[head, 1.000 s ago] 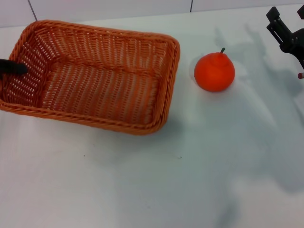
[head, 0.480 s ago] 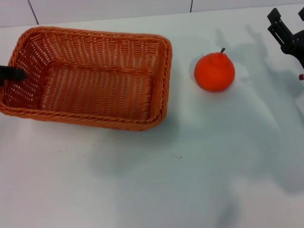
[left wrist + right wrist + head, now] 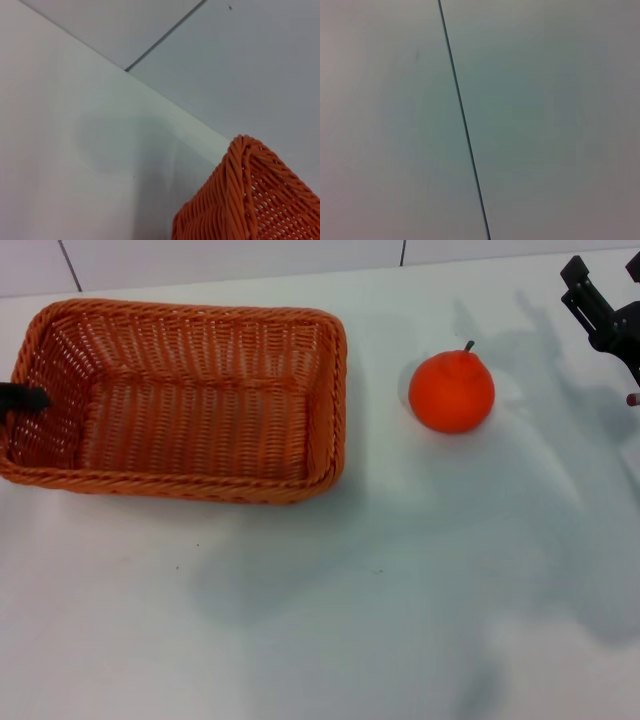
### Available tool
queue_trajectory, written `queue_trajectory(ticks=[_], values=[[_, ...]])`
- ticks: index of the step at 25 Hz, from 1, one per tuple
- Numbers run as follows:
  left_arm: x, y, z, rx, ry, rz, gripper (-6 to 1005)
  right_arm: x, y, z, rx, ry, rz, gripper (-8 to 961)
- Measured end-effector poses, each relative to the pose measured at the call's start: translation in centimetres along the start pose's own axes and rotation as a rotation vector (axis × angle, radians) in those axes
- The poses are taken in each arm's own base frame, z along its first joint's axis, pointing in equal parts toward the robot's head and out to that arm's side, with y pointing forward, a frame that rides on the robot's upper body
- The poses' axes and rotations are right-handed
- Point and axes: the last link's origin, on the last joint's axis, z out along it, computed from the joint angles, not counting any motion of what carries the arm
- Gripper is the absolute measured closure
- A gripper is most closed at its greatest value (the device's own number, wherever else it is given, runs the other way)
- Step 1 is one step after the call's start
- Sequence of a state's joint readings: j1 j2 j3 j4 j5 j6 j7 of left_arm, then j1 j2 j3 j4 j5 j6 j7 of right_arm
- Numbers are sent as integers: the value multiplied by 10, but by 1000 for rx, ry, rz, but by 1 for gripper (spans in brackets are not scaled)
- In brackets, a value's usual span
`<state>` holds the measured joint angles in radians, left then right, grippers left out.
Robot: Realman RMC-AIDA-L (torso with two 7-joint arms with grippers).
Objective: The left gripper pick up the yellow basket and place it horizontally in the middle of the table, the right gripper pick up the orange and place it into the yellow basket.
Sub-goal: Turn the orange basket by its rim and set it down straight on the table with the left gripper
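A rectangular yellow wicker basket (image 3: pixel 180 400) is being lowered onto the white table (image 3: pixel 400 590), left of centre. The left gripper (image 3: pixel 22 397) clasps its left rim. An orange (image 3: pixel 452 390) sits to its right, well apart. The right gripper (image 3: pixel 605 310) hovers beyond the orange, fingers spread.

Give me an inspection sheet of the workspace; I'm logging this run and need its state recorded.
Surface: white table, bare apart from shadows.
Job's things: yellow basket is being lowered onto the left half, with nothing in it; orange sits on the table to its right, apart from it.
Clutter: nothing seen.
Grippers: left gripper at the basket's left end wall; right gripper raised at the far right edge, away from the orange.
Cables: nothing seen.
Surroundings: pale panelled wall behind the table.
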<state>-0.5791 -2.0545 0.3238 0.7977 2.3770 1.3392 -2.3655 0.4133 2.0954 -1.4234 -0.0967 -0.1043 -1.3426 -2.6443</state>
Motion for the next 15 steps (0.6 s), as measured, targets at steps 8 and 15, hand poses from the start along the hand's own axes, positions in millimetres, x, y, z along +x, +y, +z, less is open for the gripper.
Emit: queue_trajectory(ticks=[8,15], values=[[-4,-6,1,26,29,-17,831,0,0,0,-1,0,-1,23],[-5,-6,1,27,37,-21,826,0,0,0,-1,-1,0,22]])
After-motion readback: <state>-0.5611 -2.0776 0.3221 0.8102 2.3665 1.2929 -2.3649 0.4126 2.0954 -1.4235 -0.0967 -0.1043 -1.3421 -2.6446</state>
